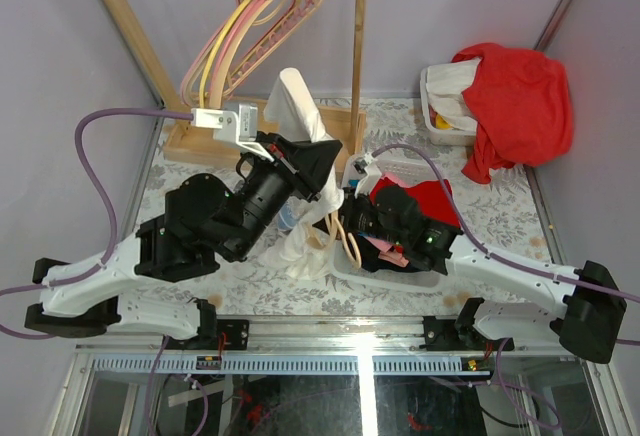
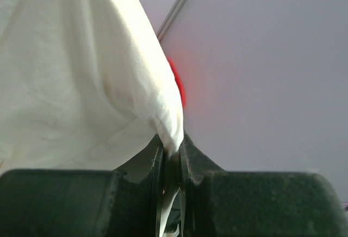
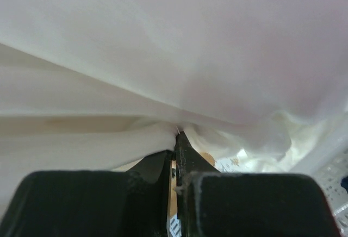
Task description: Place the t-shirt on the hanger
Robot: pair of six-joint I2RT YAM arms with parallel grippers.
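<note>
- The left claw (image 2: 171,151) is clamped on a fold of the white cotton t-shirt (image 1: 300,106). The cloth is pinched between its dark fingers (image 2: 155,166).
- The t-shirt is held up above the floral-patterned surface (image 1: 500,218). It hangs as a bunched column between the two arms, in front of the wooden rack (image 1: 357,36).
- The right claw (image 3: 176,145) has its fingers pressed together. The tips are against a crease in the fabric, and I cannot tell whether any cloth is caught.
- A curve of the thin peach-beige plastic hanger (image 1: 350,248) shows beside the shirt's lower end, just by the right claw.
- Pink and yellow hangers (image 1: 240,46) hang on the rack.
- A big red garment (image 1: 515,96) drapes over a white bin (image 1: 435,106) at the far right.
</note>
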